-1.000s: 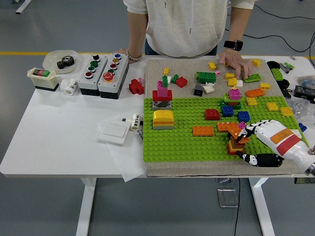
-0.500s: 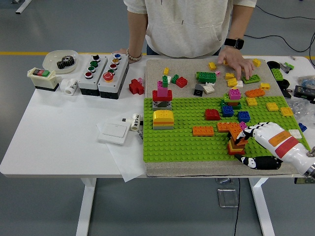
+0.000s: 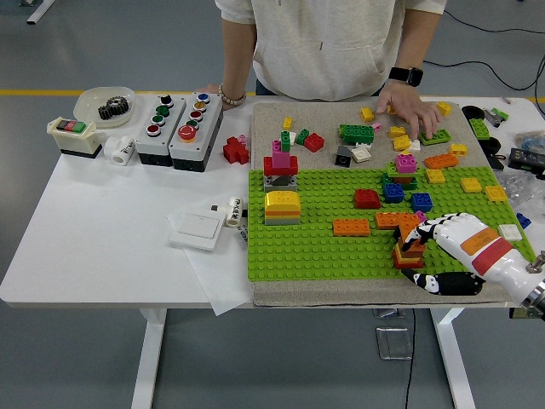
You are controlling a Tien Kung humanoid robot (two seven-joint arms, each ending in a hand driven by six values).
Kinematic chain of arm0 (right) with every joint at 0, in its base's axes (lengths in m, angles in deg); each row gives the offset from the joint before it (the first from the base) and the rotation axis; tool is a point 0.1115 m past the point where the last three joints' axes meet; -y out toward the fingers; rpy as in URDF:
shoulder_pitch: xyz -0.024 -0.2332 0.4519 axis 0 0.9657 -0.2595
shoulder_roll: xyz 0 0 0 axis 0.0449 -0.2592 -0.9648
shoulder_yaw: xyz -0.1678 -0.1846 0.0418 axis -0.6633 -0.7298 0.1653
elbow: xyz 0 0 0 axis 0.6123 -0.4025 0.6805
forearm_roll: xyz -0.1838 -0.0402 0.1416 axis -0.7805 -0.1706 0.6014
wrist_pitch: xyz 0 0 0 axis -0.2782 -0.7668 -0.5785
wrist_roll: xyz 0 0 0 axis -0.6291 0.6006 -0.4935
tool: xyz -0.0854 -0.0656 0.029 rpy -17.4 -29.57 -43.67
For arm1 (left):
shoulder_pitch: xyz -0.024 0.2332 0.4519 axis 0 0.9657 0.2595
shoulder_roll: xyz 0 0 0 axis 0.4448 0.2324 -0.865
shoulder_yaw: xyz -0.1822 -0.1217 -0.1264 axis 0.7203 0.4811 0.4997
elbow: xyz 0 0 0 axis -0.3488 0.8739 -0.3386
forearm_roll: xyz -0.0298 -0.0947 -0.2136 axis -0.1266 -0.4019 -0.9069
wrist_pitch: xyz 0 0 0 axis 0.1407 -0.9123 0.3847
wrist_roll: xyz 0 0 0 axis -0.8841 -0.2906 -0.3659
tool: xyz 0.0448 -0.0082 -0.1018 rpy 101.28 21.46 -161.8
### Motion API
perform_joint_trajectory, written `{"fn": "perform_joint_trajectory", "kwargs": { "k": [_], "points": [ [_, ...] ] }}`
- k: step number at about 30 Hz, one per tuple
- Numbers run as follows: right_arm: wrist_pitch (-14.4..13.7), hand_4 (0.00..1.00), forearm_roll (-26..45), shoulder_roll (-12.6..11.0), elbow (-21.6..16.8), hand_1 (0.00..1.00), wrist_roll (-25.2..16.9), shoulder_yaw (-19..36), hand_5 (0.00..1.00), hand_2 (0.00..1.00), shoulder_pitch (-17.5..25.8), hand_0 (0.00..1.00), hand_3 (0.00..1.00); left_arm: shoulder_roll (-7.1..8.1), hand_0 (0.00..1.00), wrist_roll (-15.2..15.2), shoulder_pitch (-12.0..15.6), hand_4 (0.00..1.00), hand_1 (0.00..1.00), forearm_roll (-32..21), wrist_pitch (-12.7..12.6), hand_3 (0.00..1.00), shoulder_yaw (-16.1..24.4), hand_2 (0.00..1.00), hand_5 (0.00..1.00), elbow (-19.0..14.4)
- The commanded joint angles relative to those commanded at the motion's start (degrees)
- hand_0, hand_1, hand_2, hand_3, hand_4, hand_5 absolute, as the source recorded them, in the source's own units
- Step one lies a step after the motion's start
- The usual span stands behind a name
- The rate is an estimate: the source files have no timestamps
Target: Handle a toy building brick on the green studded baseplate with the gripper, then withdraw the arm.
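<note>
Head view: right hand point(image 3: 443, 247) at the baseplate's point(image 3: 315, 243) near right corner, fingers curled about a small brick stack point(image 3: 409, 247), thumb lying low beside it. Pressing straight down, then loosening before pulling back, should keep the stack seated.

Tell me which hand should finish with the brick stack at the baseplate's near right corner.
Right. The right hand already sits at the small brick stack on the green baseplate, fingers against it. No left arm is in view.
</note>
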Motion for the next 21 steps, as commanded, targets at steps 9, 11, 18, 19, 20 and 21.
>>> {"fn": "perform_joint_trajectory", "kwargs": {
  "k": [9,11,18,19,20,21],
  "points": [
    [0.1,0.725,0.1,-0.1,0.4,0.517,0.1,-0.3,0.441,0.582,-0.6,0.533,0.547,0.05,0.424,0.1,0.0,0.611,0.476,0.0,0.0,0.595,0.0,0.504,0.768,0.0],
    [0.2,0.725,0.1,-0.2,0.4,0.517,0.2,-0.4,0.441,0.582,-0.6,0.533,0.547,0.06,0.424,0.1,0.0,0.611,0.476,0.0,0.0,0.595,-0.1,0.504,0.768,0.0],
    [0.4,0.726,-0.3,-0.3,0.5,0.518,0.3,-0.8,0.439,0.583,-0.5,0.530,0.547,0.08,0.425,0.2,0.0,0.611,0.477,0.3,-0.1,0.594,0.1,0.504,0.768,0.0],
    [0.4,0.726,-0.3,-0.3,0.5,0.518,0.3,-0.8,0.439,0.583,-0.5,0.528,0.547,0.07,0.425,0.2,0.0,0.611,0.474,0.3,-0.1,0.594,0.1,0.504,0.769,0.0],
    [0.5,0.726,-0.3,-0.3,0.5,0.518,0.4,-0.8,0.439,0.583,-0.4,0.528,0.547,0.07,0.425,0.2,0.1,0.611,0.474,0.4,-0.1,0.594,0.1,0.504,0.769,0.0],
    [0.5,0.726,-0.4,-0.3,0.5,0.518,0.4,-0.8,0.439,0.583,-0.4,0.528,0.547,0.06,0.425,0.2,0.1,0.611,0.474,0.4,-0.1,0.594,0.2,0.504,0.769,0.0]
  ]
}}
